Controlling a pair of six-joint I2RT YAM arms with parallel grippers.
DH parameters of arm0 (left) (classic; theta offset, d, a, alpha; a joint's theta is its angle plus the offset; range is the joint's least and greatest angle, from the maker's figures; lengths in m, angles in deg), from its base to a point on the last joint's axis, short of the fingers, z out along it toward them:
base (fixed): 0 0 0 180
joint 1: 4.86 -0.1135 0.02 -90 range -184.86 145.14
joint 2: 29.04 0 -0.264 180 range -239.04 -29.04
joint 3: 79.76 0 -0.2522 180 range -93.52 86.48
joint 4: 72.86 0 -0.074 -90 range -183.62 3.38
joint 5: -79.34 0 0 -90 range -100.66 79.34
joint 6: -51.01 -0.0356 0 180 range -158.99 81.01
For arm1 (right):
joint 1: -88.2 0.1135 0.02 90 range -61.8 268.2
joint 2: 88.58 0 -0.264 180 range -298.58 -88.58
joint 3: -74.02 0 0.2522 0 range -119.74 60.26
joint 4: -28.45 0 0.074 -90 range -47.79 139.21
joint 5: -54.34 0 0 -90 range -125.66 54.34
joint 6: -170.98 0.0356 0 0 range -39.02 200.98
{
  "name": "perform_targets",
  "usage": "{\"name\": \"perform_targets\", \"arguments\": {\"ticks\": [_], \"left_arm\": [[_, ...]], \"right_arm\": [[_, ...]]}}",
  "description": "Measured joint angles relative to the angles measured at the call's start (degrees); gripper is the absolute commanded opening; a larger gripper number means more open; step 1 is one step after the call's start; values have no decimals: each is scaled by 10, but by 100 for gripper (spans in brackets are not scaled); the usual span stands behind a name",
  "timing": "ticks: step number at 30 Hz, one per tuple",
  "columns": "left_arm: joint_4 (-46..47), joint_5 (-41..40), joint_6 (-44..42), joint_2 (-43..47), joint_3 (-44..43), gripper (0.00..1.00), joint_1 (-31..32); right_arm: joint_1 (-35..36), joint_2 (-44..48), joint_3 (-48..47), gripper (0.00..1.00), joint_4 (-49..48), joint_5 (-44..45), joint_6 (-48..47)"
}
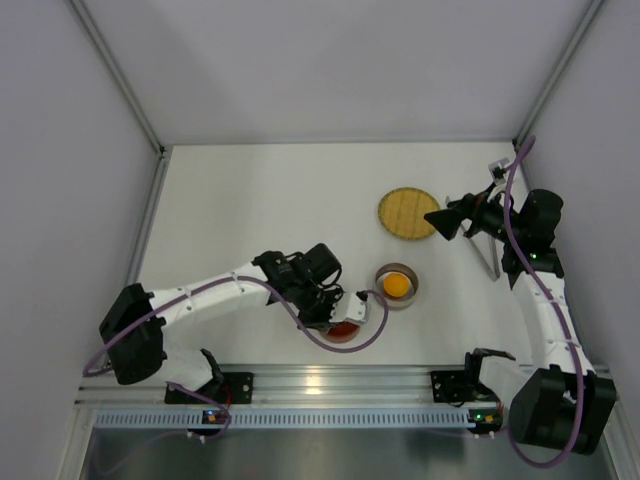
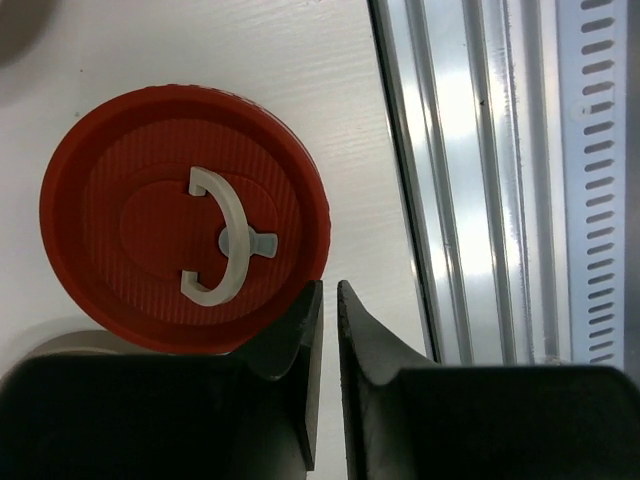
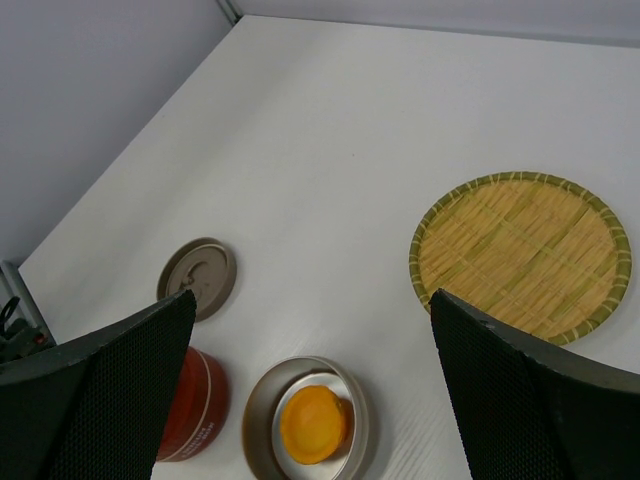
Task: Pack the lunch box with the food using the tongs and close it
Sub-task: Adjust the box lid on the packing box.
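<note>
Orange food piece (image 3: 314, 423): lies in a metal bowl (image 3: 258, 415) near the middle of the worktop (image 1: 260, 200). Red lunch box (image 3: 190, 405): just beside the bowl, red lid (image 2: 120, 150) with a white handle on top. Tongs (image 1: 491, 262): flat on the worktop by the right arm. Left gripper (image 2: 328, 290): at the lid's edge, fingers nearly together, nothing between. Right gripper (image 3: 312, 300): fingers wide apart, empty, above the bamboo plate (image 3: 520, 255). Grey lid (image 3: 197, 277): beyond the lunch box.
</note>
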Motion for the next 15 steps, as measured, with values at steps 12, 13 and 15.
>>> {"name": "perform_targets", "arguments": {"ticks": [12, 13, 15], "left_arm": [[95, -56, 48, -39, 13, 37, 0], [101, -59, 50, -39, 13, 39, 0], [110, -63, 51, -39, 13, 43, 0]], "right_arm": [[0, -1, 0, 99, 0, 0, 0], [0, -1, 0, 99, 0, 0, 0], [0, -1, 0, 100, 0, 0, 0]]}}
